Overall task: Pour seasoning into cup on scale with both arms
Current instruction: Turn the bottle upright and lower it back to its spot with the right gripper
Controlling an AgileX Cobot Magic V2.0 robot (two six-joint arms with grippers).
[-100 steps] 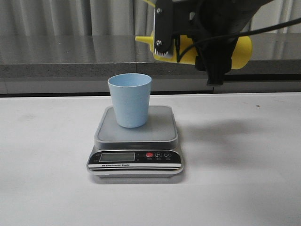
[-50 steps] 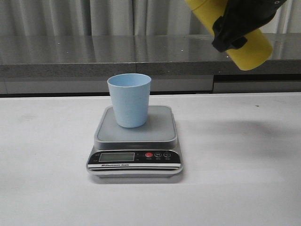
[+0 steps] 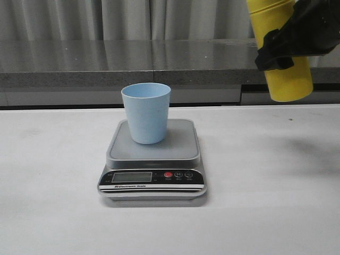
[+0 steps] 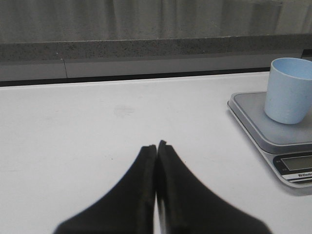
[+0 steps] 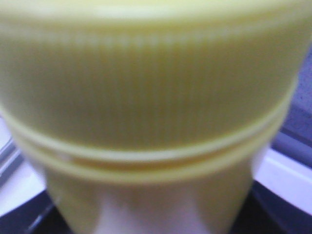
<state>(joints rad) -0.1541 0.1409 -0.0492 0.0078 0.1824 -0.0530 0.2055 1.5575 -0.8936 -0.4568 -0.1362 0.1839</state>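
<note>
The bottle (image 3: 281, 50) is held nearly upright in the air, above and to the right of the scale (image 3: 153, 159), clamped by the right pincer (image 3: 292, 42); its ribbed cap fills the right wrist view (image 5: 146, 97). The cup (image 3: 146, 112) is seen standing upright on the scale platform, on the table (image 3: 53, 202). The left pincer (image 4: 156, 148) is shown pressed together, empty, low over the table.
</note>
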